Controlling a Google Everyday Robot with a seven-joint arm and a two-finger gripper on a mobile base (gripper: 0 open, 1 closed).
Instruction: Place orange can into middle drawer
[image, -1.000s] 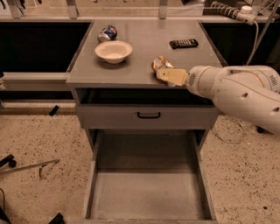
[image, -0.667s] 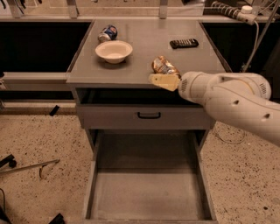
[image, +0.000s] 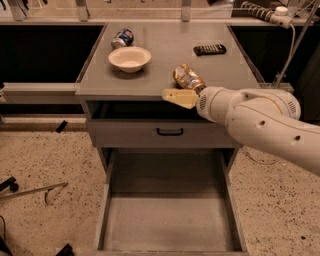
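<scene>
1. orange can (image: 188, 78) lay on its side on the grey tabletop (image: 165, 40), close to the front edge.
2. end effector (image: 181, 96) sat at that edge, just in front of the can; whether it was spread or pinching could not be told.
3. middle drawer (image: 170, 220) stood pulled open below, well apart from the can.
4. white bowl (image: 129, 58), blue-and-white can (image: 122, 38) and black remote (image: 209, 49) lay further back.

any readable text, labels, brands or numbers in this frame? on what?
None readable.
Dented orange-gold can, pale label patch: blurred.
Blue-and-white can: print blurred.
Flat black remote: button marks too small.
Gripper, at the grey tabletop front edge by the orange-gold can: no markings visible.
</scene>
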